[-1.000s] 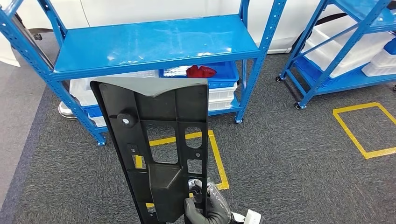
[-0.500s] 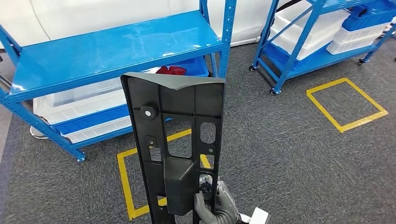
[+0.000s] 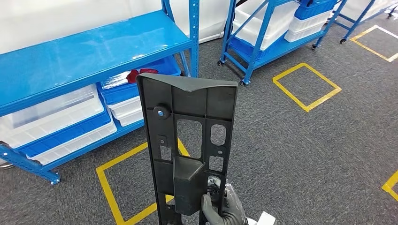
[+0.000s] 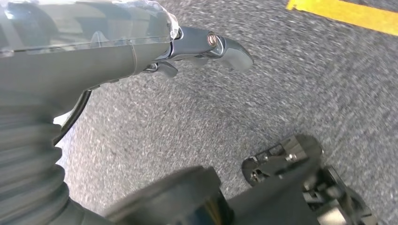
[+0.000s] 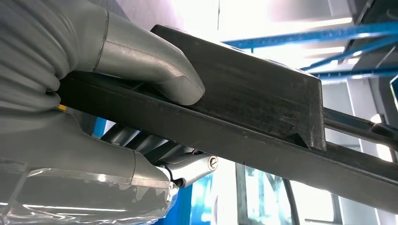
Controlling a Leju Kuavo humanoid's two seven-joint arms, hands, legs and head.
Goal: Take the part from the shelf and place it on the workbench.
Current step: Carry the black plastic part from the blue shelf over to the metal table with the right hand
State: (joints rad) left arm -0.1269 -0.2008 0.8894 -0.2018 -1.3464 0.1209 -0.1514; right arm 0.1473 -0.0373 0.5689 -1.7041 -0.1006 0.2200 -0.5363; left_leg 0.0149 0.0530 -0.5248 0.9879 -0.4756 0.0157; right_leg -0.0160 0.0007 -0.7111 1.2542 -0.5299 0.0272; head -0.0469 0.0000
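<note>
The part (image 3: 190, 140) is a long black plastic panel with cut-outs and a raised block, standing upright in the middle of the head view. My right hand (image 3: 220, 208) grips its lower end from the right side. In the right wrist view the thumb (image 5: 150, 70) presses on the top of the part (image 5: 263, 98) and the fingers curl under it. The blue shelf (image 3: 84, 56) stands behind and to the left of the part. My left hand (image 4: 141, 47) hangs over grey carpet, holding nothing, its fingers apart.
White and blue bins (image 3: 51, 117) sit under the shelf top, with a red item (image 3: 136, 75) in one. A second blue wheeled rack (image 3: 272, 28) stands at the back right. Yellow tape squares (image 3: 305, 86) (image 3: 105, 183) mark the grey carpet.
The camera has swung to the right, so the shelf has slid left in the picture and more racks and tape squares show. The part stays upright in my right hand.
</note>
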